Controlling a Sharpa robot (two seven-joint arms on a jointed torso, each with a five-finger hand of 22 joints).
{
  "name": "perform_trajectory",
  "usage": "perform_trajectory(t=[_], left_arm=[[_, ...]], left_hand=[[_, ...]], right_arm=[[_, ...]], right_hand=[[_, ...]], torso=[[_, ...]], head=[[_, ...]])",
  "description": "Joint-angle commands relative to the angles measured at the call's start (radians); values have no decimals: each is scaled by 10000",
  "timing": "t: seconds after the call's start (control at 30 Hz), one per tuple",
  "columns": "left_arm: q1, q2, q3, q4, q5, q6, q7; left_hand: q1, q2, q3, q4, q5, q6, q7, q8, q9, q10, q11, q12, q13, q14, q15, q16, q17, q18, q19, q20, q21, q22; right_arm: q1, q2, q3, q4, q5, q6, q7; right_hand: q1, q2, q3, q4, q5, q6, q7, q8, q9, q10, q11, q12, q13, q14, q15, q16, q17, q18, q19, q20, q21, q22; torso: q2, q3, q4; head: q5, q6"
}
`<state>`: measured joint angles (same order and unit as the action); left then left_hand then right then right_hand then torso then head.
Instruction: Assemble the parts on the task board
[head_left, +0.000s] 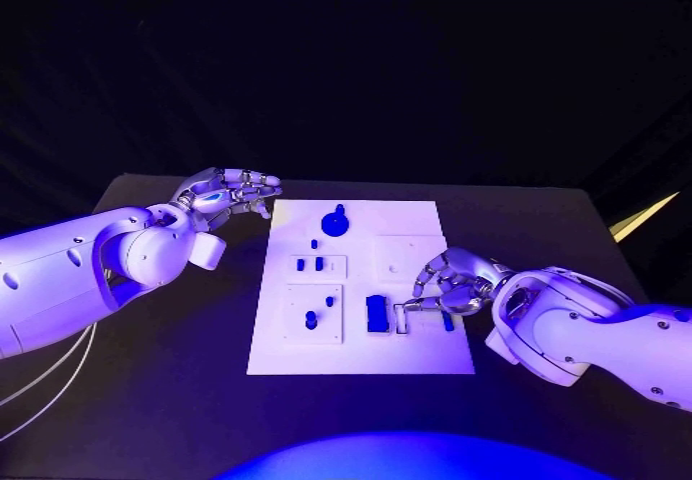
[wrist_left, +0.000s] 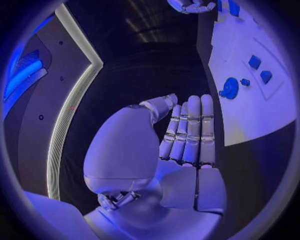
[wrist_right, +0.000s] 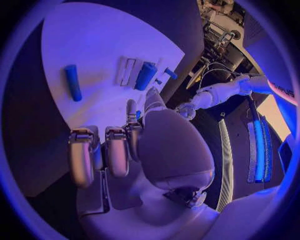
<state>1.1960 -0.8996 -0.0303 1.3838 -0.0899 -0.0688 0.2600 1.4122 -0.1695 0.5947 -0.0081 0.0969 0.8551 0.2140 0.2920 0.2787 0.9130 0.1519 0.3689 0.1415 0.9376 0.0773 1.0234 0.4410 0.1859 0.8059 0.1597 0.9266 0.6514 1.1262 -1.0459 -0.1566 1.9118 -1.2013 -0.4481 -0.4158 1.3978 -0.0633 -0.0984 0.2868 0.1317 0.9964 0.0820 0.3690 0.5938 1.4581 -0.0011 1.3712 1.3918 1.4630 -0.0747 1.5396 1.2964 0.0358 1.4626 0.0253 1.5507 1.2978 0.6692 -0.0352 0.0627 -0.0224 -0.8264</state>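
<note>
The white task board (head_left: 361, 345) lies in the middle of the black table. On it are a round blue part (head_left: 335, 222) at the far end, several small blue parts around (head_left: 310, 265), and a blue block (head_left: 378, 313) near the front. My right hand (head_left: 450, 288) hovers low over the board's right side and holds nothing; a blue tip shows under it (head_left: 449, 322). My left hand (head_left: 231, 193) hangs off the board's far left corner, holding nothing, its fingers (wrist_left: 190, 130) side by side.
In the right wrist view a blue cylinder (wrist_right: 73, 82) and the blue block (wrist_right: 145, 75) lie on the board (wrist_right: 94, 45) ahead of the right hand (wrist_right: 125, 150). The left wrist view shows the round part (wrist_left: 230, 87) on the board (wrist_left: 250, 115). Black table surrounds the board.
</note>
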Motion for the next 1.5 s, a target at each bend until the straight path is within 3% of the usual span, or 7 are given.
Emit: perform_trajectory(t=[0.03,0.3,0.5,0.7,1.0,1.33,1.5], left_arm=[[1,22,6,30,66,97,198],[-8,37,6,69,117,110,316],[-13,51,6,75,124,101,314],[-17,60,6,73,126,105,280],[-20,44,6,71,126,99,235],[-22,34,6,70,126,103,151],[-25,49,6,70,124,115,123]], left_hand=[[-172,40,-135,127,151,-178,38,0,168,-127,45,168,-132,-48,42,-155,-89,-22,76,132,-157,-163],[-216,27,-163,161,144,-184,33,3,172,-134,43,178,-134,-42,45,-142,-82,-20,82,140,-189,-186],[-216,27,-163,161,144,-184,33,3,172,-134,43,178,-134,-42,45,-142,-82,-20,82,140,-189,-186],[-216,27,-163,161,144,-184,33,3,172,-134,43,178,-134,-42,45,-142,-82,-20,82,140,-189,-186],[-230,42,-170,186,148,-182,28,11,178,-136,38,191,-134,-39,42,-129,-76,-16,95,144,-221,-211],[-224,57,-165,192,154,-182,27,14,181,-138,35,197,-135,-40,39,-125,-74,-13,104,143,-234,-222],[-218,65,-159,192,157,-182,26,15,182,-139,35,198,-136,-40,37,-124,-73,-12,108,142,-238,-225]], right_arm=[[85,-349,-6,51,-59,-178,247],[128,-1063,-36,-36,-730,56,102],[-23,-1223,-87,-152,-1022,395,-272],[-301,-1101,-109,-307,-1257,530,-659],[-532,-811,-119,-513,-1395,621,-929],[-693,-436,-121,-715,-1443,613,-1095],[-763,-258,-122,-858,-1526,747,-1202]], right_hand=[[152,-51,474,16,140,-242,15,-269,-109,170,46,-483,553,960,100,41,2199,-323,1038,104,28,2682],[55,-134,606,35,132,-263,67,-391,-168,155,98,-511,543,964,149,51,2220,-333,1050,152,75,2695],[-114,-175,741,45,131,-145,60,-428,-195,156,99,-514,542,966,160,54,2228,-333,1051,179,78,2696],[-465,-286,988,53,126,66,15,-459,-220,156,66,-531,534,964,138,51,2223,-332,1050,185,72,2695],[-1061,-521,1359,60,127,219,-24,-492,-217,159,36,-550,525,961,111,41,2209,-329,1046,167,57,2691],[-1200,-471,1612,46,136,304,-59,-473,-195,172,9,-533,534,965,93,47,2223,-333,1051,154,77,2696],[-850,-405,2106,-56,137,339,-124,-474,-169,181,-51,-524,540,970,37,56,2244,-339,1059,107,108,2705]], torso=[[-12,-3,-21],[-7,17,-57],[-9,12,-52],[-8,11,-13],[0,5,-21],[3,11,-12],[-10,10,-11]], head=[[-80,22],[-207,77],[-270,132],[-292,104],[-269,64],[-221,11],[-190,-23]])
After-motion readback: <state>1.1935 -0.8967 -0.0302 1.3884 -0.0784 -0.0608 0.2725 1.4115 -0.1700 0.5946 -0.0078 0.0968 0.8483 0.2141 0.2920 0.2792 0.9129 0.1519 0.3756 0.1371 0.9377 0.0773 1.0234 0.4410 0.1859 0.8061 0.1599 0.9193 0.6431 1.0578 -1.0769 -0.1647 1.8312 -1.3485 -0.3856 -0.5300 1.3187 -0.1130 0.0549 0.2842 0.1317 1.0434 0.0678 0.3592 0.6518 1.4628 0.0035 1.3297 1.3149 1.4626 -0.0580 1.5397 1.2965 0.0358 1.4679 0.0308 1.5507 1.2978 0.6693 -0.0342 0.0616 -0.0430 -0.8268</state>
